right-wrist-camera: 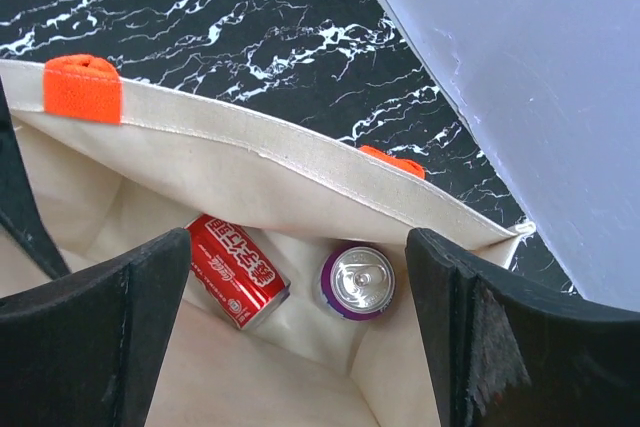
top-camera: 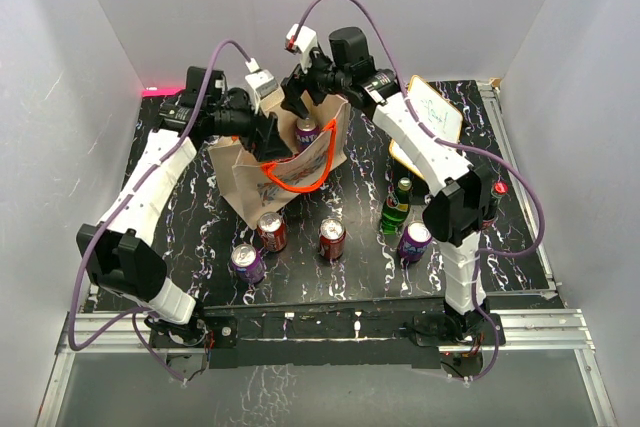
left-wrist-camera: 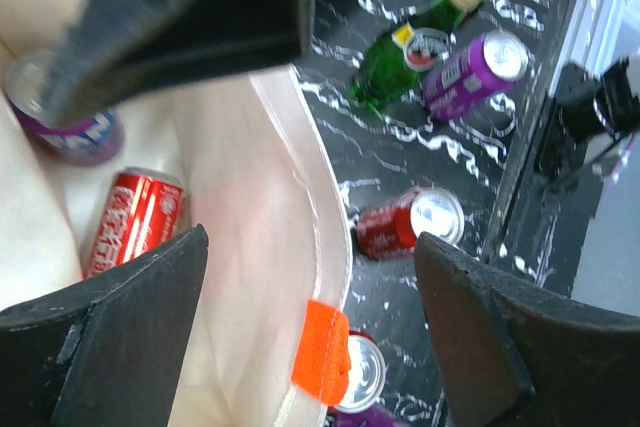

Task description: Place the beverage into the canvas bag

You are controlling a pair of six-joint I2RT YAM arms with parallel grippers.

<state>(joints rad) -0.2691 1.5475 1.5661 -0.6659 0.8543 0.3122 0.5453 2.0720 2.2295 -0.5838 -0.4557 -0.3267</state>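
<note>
Closest to you on the tabletop is a loose row of upright cans: near purple can, left red can, right red can. All sit just in front of the bag. To the right, a green bottle and the right purple can stand close together by the right arm's elbow. None of them covers the bag mouth.

Next back is the canvas bag, upright w/ its mouth open upward. On its floor the bagged purple can stands upright, long axis vertical, lid facing up. Just beside it the bagged red can lies on its side, long axis along the floor.

Your right end effector hangs over the mouth, jaws wide, nothing btwn them. Both bagged cans sit below it and apart from it, roughly under the gap.

Your left end effector is also spread wide and straddles the bag rim, one finger over the inside, the other over the tabletop. Can't tell if it touches the cloth.

Farthest, at right, is a white board w/ handwriting.
</note>
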